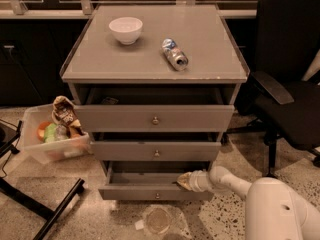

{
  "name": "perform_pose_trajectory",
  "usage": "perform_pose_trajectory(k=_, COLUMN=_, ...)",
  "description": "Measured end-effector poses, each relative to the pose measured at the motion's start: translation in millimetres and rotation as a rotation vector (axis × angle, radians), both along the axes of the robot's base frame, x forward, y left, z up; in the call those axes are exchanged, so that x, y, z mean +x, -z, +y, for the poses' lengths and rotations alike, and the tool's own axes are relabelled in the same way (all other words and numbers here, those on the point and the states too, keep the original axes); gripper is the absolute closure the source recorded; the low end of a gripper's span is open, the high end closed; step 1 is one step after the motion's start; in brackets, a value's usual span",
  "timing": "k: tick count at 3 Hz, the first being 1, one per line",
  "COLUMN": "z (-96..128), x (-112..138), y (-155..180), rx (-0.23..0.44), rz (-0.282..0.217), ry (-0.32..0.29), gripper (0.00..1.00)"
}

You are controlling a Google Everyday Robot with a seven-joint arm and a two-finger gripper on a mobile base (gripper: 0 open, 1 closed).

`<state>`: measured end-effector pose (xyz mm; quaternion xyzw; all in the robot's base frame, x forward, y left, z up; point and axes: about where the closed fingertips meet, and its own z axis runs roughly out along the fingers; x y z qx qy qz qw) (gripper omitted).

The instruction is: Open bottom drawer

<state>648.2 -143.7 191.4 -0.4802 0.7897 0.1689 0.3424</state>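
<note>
The bottom drawer (150,191) is the lowest, shortest grey front of the cabinet, with a small round metal knob (157,196) at its centre. It stands pulled out a little, showing a strip of grey inside. My gripper (183,180) comes in from the right on a white arm and sits at the top edge of the drawer front, right of the knob, reaching into the open gap. The mid drawer (156,150) and top drawer (154,118) above also stand slightly out.
A white bowl (125,29) and a lying can (174,54) are on the cabinet top. A clear bin of snacks (52,134) stands on the floor at left. A black office chair (287,84) is at right. A round lid (158,220) lies on the floor in front.
</note>
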Motion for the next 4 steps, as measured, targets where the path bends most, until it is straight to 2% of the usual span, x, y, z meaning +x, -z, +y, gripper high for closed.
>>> perform_pose_trajectory(k=1, z=-5.5, x=-13.3, y=5.9, rx=-0.054, rz=0.013, ry=-0.04, gripper=0.58)
perform_pose_trajectory(k=3, z=-5.6, x=-19.3, y=5.3, rx=-0.066, rz=0.021, ry=-0.056, gripper=0.11)
perform_pose_trajectory(k=4, z=-7.4, x=-19.7, y=6.1, rx=-0.07, rz=0.025, ry=-0.064, gripper=0.0)
